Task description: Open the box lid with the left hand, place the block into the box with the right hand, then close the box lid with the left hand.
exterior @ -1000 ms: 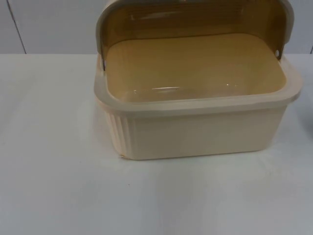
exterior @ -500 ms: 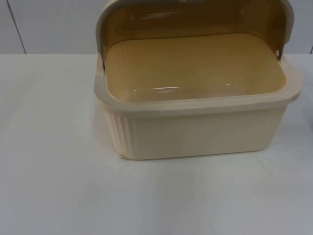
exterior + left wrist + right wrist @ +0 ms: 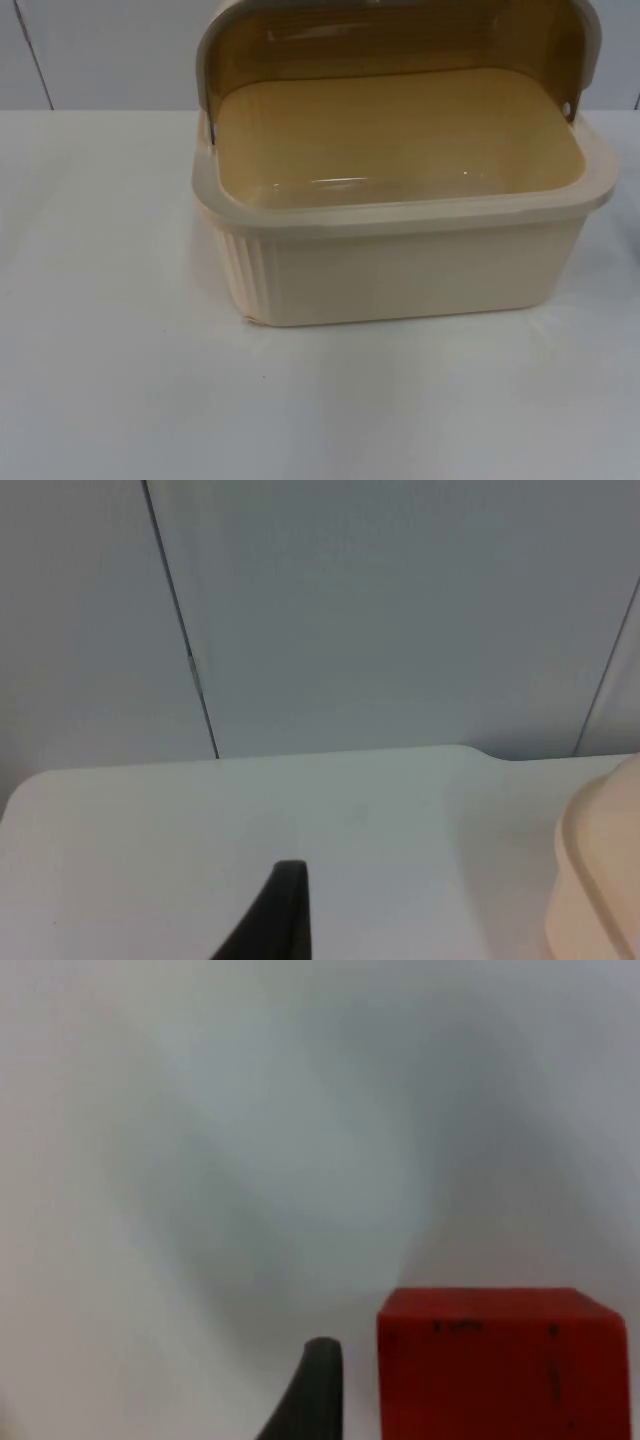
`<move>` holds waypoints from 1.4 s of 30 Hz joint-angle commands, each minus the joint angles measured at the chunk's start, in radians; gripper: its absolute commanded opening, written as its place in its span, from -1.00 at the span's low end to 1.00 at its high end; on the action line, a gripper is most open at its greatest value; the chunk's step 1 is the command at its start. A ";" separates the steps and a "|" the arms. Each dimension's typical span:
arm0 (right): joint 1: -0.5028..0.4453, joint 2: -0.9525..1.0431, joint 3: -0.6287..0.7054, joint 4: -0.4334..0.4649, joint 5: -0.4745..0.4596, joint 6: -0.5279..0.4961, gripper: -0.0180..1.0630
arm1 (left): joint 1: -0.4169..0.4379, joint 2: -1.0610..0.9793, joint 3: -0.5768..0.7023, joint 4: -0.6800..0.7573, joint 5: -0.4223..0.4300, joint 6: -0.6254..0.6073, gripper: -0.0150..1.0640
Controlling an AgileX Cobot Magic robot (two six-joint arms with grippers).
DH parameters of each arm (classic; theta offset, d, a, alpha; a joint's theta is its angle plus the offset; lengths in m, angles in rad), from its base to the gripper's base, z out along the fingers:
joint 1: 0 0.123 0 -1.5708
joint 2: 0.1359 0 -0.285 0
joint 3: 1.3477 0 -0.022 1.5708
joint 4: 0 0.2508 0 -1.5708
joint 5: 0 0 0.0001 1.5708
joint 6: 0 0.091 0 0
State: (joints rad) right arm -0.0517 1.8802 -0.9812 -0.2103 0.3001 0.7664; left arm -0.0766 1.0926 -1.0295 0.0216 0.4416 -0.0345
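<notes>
The cream box [image 3: 400, 260] stands on the white table with its lid [image 3: 400, 30] swung up and back, so the tan inside lies bare with nothing in it. A red block [image 3: 500, 1365] sits on the table just beside my right gripper's [image 3: 440, 1400] black fingertip [image 3: 318, 1380], with a narrow gap between the two. My left gripper [image 3: 290, 910] hangs over bare table to the left of the box, whose rounded cream corner [image 3: 600, 880] is close by.
A grey partition wall [image 3: 380, 610] closes off the table's far edge behind the box. White table [image 3: 120, 380] stretches in front of and to the left of the box.
</notes>
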 commanded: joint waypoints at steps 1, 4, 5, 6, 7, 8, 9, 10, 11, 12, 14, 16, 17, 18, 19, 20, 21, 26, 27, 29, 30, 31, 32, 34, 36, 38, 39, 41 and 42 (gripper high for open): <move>0.013 0.023 -0.004 0.013 -0.006 0.008 0.51 | 0.002 -0.006 -0.002 0.012 -0.004 -0.005 0.97; 0.030 0.043 -0.004 0.013 -0.004 0.010 0.51 | 0.002 -0.006 -0.002 0.014 -0.004 -0.005 0.97; 0.041 0.051 -0.004 0.013 -0.007 0.023 0.51 | 0.002 -0.006 -0.002 0.014 -0.004 -0.005 0.97; 0.055 0.059 -0.004 0.011 -0.011 0.038 0.51 | 0.002 -0.006 -0.002 0.014 -0.004 -0.005 0.97; 0.065 0.069 -0.009 0.011 -0.011 0.058 0.51 | 0.002 -0.006 -0.002 0.014 -0.004 -0.005 0.97; 0.065 0.069 -0.009 0.011 -0.011 0.058 0.51 | 0.002 -0.006 -0.002 0.014 -0.004 -0.005 0.97; 0.075 0.074 -0.017 0.007 -0.007 0.077 0.51 | 0.002 -0.006 -0.002 0.014 -0.004 -0.005 0.97; 0.082 0.079 -0.024 0.004 -0.002 0.105 0.51 | 0.002 -0.006 -0.002 0.014 -0.004 -0.005 0.97; 0.086 0.081 -0.032 0.004 0.008 0.126 0.51 | 0.002 -0.006 -0.002 0.014 -0.004 -0.005 0.97; 0.086 0.081 -0.040 0.002 0.019 0.142 0.51 | 0.002 -0.006 -0.002 0.017 -0.004 -0.005 0.97; 0.086 0.081 -0.046 -0.006 0.026 0.158 0.51 | 0.002 -0.006 -0.002 0.017 -0.004 -0.005 0.97; 0.086 0.081 -0.065 -0.060 0.067 0.177 0.51 | 0.002 -0.006 -0.002 0.017 -0.004 -0.005 0.97; 0.086 0.081 -0.070 -0.093 0.083 0.185 0.51 | 0.002 -0.006 -0.002 0.017 -0.004 -0.005 0.97; 0.086 0.081 -0.074 -0.110 0.093 0.193 0.51 | 0.002 -0.006 -0.002 0.017 -0.004 -0.005 0.97; 0.086 0.081 -0.074 -0.121 0.100 0.195 0.51 | 0.002 -0.006 -0.002 0.017 -0.004 -0.005 0.97; 0.086 0.081 -0.074 -0.121 0.100 0.195 0.51 | 0.002 -0.006 -0.002 0.017 -0.004 -0.005 0.97; 0.086 0.081 -0.074 -0.124 0.105 0.195 0.51 | 0.002 -0.006 -0.002 0.017 -0.004 -0.005 0.97; 0.086 0.081 -0.074 -0.126 0.112 0.195 0.20 | 0.002 -0.006 -0.002 0.016 -0.006 -0.005 0.97; 0.086 0.081 -0.074 -0.128 0.122 0.195 -0.05 | 0.002 -0.006 -0.002 0.016 -0.006 -0.005 0.97; 0.086 0.081 -0.074 -0.128 0.149 0.195 -0.79 | 0.002 -0.006 -0.002 0.016 -0.006 -0.005 0.97; 0.086 0.081 -0.074 -0.128 0.149 0.195 -0.79 | 0.002 -0.006 -0.002 0.016 -0.006 -0.005 0.97; 0.086 0.081 -0.074 -0.128 0.159 0.201 -0.97 | 0.002 -0.006 -0.002 0.016 -0.006 -0.005 0.97; 0.086 0.076 -0.074 -0.128 0.171 0.201 -0.95 | 0.002 -0.006 -0.002 0.016 -0.006 -0.005 0.97; 0.086 0.064 -0.074 -0.128 0.184 0.167 -0.92 | 0.002 -0.006 -0.002 0.016 -0.006 -0.005 0.97; 0.086 0.051 -0.074 -0.128 0.188 0.140 -0.91 | 0.002 -0.006 -0.002 0.016 -0.006 -0.005 0.97; 0.086 0.002 -0.074 -0.134 0.188 0.086 -0.90 | 0.002 -0.006 -0.002 0.015 -0.005 -0.005 0.97; 0.086 0.002 -0.074 -0.134 0.188 0.086 -0.90 | 0.002 -0.006 -0.002 0.015 -0.005 -0.005 0.97; 0.086 -0.058 -0.074 -0.185 0.184 0.077 -0.90 | 0.002 -0.006 -0.002 0.012 -0.005 -0.005 0.97; 0.086 -0.086 -0.074 -0.218 0.182 0.077 -0.90 | 0.002 -0.006 -0.002 0.012 -0.005 -0.005 0.97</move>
State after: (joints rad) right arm 0.0283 1.8522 -1.0530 -0.3757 0.4784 0.8591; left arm -0.0766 1.0926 -1.0295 0.0297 0.4416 -0.0345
